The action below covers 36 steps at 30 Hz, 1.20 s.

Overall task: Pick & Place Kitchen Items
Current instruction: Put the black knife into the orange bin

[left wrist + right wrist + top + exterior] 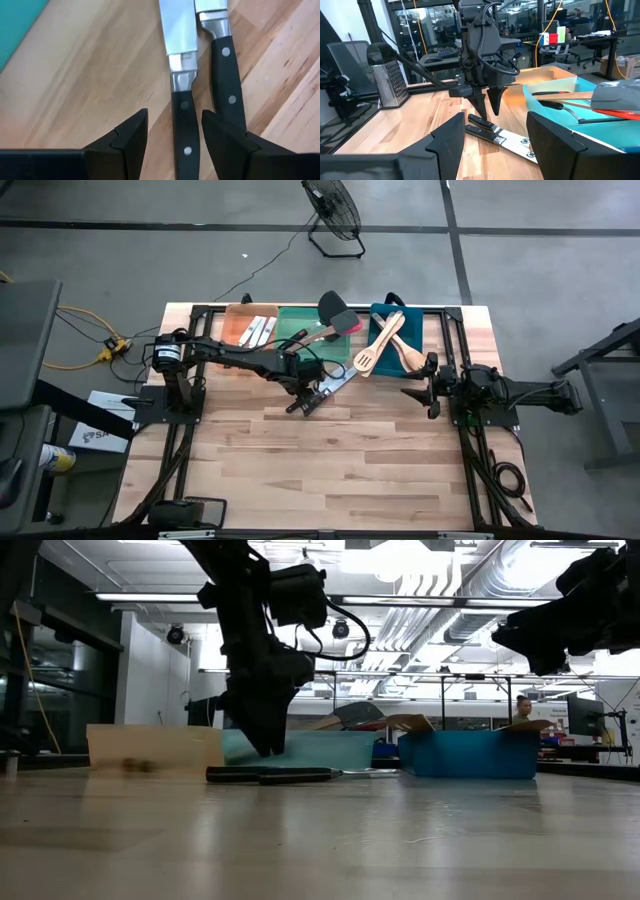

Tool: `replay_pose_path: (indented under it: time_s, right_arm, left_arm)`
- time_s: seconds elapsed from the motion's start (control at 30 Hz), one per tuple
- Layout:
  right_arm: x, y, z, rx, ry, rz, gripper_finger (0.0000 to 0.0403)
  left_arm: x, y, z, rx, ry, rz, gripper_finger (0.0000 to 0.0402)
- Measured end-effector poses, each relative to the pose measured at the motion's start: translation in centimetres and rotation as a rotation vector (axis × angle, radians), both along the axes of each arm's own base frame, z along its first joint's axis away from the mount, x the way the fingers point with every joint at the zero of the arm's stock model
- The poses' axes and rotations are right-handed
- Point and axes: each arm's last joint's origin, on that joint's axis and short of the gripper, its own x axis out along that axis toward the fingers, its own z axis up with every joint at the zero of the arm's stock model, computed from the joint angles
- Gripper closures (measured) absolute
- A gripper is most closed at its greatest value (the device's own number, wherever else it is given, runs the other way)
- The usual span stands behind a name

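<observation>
Two black-handled steel knives [335, 380] lie side by side on the wooden table in front of the green tray, flat on their sides. My left gripper [175, 142] hangs open just above them, pointing steeply down. One finger stands on each side of one knife's handle [185, 125] without touching it; the second knife's handle [227, 85] lies outside the fingers. In the low view the fingertips [268, 745] end a little above the knives [270, 775]. My right gripper [495, 150] waits open and level at the table's right side [425, 385], holding nothing.
Along the far edge stand an orange tray [232, 330] with knives, a green tray [295, 328] with black and red spatulas [338, 315], and a blue tray [415, 330] with wooden spoons [385, 340]. A steel grater [390, 82] stands at the table's near left corner. Bare wood [330, 460] fills the rest of the near half.
</observation>
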Motion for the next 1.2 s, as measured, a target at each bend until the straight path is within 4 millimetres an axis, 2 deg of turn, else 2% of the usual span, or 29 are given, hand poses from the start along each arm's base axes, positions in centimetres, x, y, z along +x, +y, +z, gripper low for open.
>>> replay_pose_path:
  time_s: [0.87, 1.0, 1.2]
  right_arm:
    - [0.0, 0.0, 0.0, 0.000, 0.000, -0.002, 0.0198]
    - [0.0, 0.0, 0.0, 0.000, 0.000, -0.002, 0.0198]
    - [0.0, 0.0, 0.0, 0.000, 0.000, -0.003, 0.0198]
  left_arm:
    - [0.7, -0.1, -2.8, -0.026, 0.075, -0.074, 0.0222]
    - [0.7, -0.1, -3.2, -0.026, 0.095, -0.073, 0.0245]
    - [0.6, 0.0, -4.2, -0.035, 0.142, -0.072, 0.0318]
